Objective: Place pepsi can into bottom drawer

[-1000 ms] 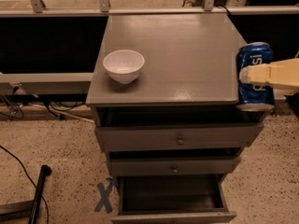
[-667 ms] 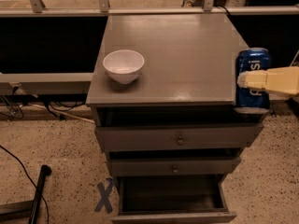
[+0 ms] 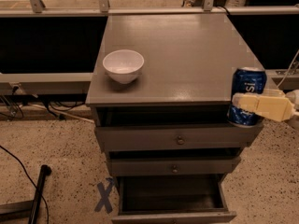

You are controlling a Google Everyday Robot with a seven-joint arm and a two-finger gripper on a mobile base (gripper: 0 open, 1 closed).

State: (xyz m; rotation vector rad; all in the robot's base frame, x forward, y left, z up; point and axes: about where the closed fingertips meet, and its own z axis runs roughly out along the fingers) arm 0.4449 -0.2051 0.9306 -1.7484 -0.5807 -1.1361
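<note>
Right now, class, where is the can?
The can is at the view's right edge, held by the hand, at the cabinet's front right corner.

Upright blue pepsi can [image 3: 248,83] in the gripper [image 3: 244,104], above and right of the open, dark bottom drawer [image 3: 170,193]

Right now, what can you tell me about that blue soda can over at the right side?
The pepsi can is small, blue and apparently metal, with a silvery top rim and white lettering on its side. It is upright at the front right corner of the grey cabinet, its base hanging below the cabinet top, so it looks lifted rather than resting. The claw, reaching in from the right, grips it, and one cream finger crosses its lower front.
</note>
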